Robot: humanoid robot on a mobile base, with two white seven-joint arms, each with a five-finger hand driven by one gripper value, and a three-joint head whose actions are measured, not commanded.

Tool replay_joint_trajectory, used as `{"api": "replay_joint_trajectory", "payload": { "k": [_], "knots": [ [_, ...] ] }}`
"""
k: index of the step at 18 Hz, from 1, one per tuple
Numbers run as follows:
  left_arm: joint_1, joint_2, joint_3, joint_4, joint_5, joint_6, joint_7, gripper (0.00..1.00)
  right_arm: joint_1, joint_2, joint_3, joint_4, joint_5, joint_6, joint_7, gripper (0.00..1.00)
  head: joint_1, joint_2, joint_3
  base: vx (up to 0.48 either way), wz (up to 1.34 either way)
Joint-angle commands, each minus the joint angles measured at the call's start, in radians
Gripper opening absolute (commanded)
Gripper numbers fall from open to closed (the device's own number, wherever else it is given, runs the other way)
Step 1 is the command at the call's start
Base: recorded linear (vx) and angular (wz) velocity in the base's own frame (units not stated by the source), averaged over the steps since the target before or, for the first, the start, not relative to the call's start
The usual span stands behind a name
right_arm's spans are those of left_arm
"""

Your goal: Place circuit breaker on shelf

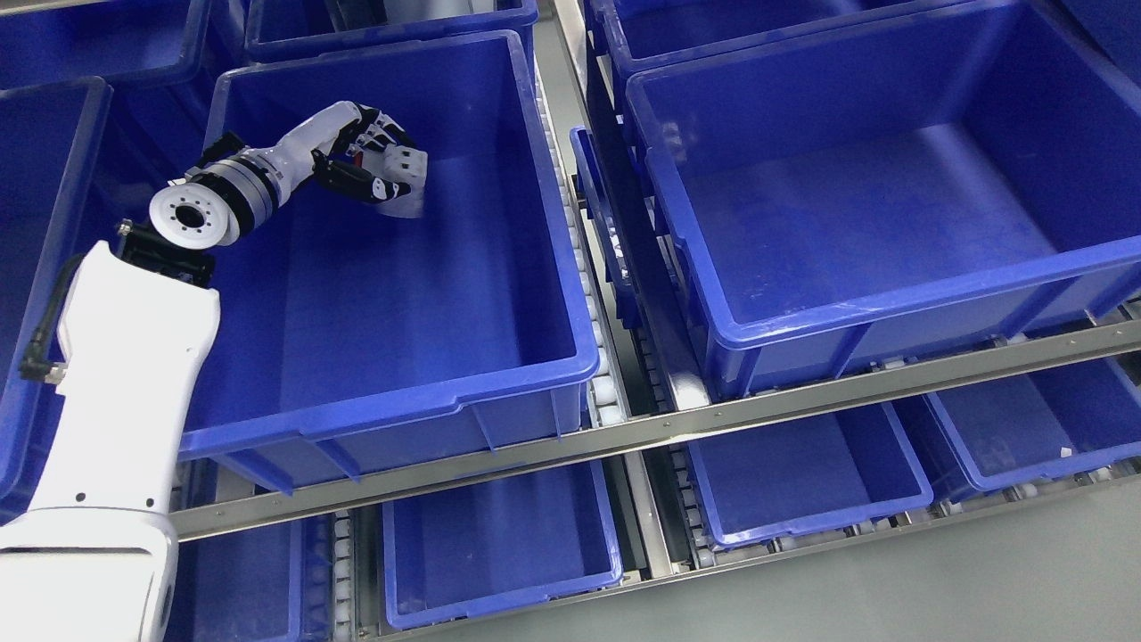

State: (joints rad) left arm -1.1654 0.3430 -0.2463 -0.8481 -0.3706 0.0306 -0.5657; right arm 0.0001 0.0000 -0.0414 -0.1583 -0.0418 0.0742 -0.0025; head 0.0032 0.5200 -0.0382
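While the big blue bin (374, 294) at the left of the upper shelf level holds nothing on its floor, the left hand (370, 165) reaches down inside it from the lower left, its black and white fingers (379, 187) curled round a small white circuit breaker (406, 183). That breaker hangs in the hand's grip near the back half of the bin, above the blue floor and clear of the walls; whether its lower corner touches the floor cannot be told. It looks tilted, its long side running roughly up and down with the top leaning toward the back wall, though the fingers cover enough of it that the exact lie is unclear. To the right, across a strip of white rollers (584, 294) and a steel rail, a second large bin (891, 223) sits with its floor bare. More blue bins crowd the top edge and the far left. A metal shelf rail (677, 419) runs slantwise below both large bins, and under it four smaller bins (499, 544) rest on the lower level, the right one showing a tiny white speck. The white forearm (116, 383) crosses the front left rim of the left bin. Grey floor (936, 588) shows at the lower right.
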Motion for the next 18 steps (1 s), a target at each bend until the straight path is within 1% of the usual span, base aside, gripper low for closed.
{"api": "replay_joint_trajectory", "payload": {
  "k": [1,5,6,7,8,9,10,12,14,15,16,17,18],
  "knots": [
    [-0.004,-0.032,-0.025,0.073,-0.002,0.0,0.007,0.38,0.017,-0.017,0.0,0.0,0.0,-0.027,-0.001,1.0,0.0,0.0,0.0,0.002,0.03],
    [0.0,-0.022,-0.027,0.077,-0.004,0.006,0.007,0.44,0.017,-0.017,0.0,-0.001,0.0,-0.027,-0.001,1.0,0.0,0.0,0.0,0.003,-0.01],
    [-0.002,-0.024,-0.024,0.077,-0.004,0.009,0.007,0.47,0.017,-0.017,0.0,0.0,0.0,-0.027,-0.001,1.0,0.0,0.0,0.0,0.006,-0.01],
    [-0.004,-0.024,-0.016,0.077,-0.002,0.011,0.007,0.52,0.017,-0.017,0.0,0.0,-0.001,-0.027,-0.001,1.0,0.0,0.0,0.0,0.006,-0.01],
    [-0.005,-0.024,0.005,0.073,-0.002,0.012,0.006,0.61,0.017,-0.017,0.0,0.0,0.0,-0.027,-0.001,1.0,0.0,0.0,0.0,0.0,0.0],
    [-0.016,-0.024,0.06,0.07,-0.001,0.012,0.007,0.73,0.017,-0.017,0.0,0.0,0.0,-0.027,-0.001,1.0,0.0,0.0,0.0,0.0,0.0],
    [-0.026,-0.024,0.12,0.067,-0.001,0.012,0.007,0.78,0.017,-0.017,0.0,0.0,0.0,-0.027,-0.001,1.0,0.0,0.0,0.0,0.0,0.0],
    [-0.043,-0.039,0.293,0.058,0.004,0.012,0.027,0.97,0.017,-0.017,0.0,0.0,0.0,-0.027,-0.001,1.0,0.0,0.0,0.0,0.0,0.0],
    [-0.05,-0.083,0.474,0.0,0.013,0.014,0.097,0.99,0.017,-0.017,0.0,0.0,-0.001,-0.027,-0.001,1.0,0.0,0.0,0.0,-0.003,-0.01],
    [-0.051,-0.119,0.584,-0.027,0.013,0.014,0.166,0.99,0.017,-0.017,0.0,0.0,0.0,-0.027,-0.001,1.0,0.0,0.0,0.0,-0.007,-0.01],
    [-0.053,-0.14,0.669,-0.044,0.013,0.014,0.259,0.99,0.017,-0.017,0.0,0.0,-0.001,-0.027,-0.001,1.0,0.0,0.0,0.0,-0.047,-0.01],
    [-0.048,-0.165,0.72,-0.093,0.015,0.012,0.373,0.99,0.017,-0.017,0.0,0.0,-0.001,-0.027,-0.001,1.0,0.0,0.0,0.0,-0.047,-0.01],
    [-0.028,-0.203,0.735,-0.186,0.016,0.008,0.495,0.99,0.017,-0.017,0.0,0.0,0.0,-0.027,-0.001,1.0,0.0,0.0,0.0,-0.091,-0.03]
  ]
}}
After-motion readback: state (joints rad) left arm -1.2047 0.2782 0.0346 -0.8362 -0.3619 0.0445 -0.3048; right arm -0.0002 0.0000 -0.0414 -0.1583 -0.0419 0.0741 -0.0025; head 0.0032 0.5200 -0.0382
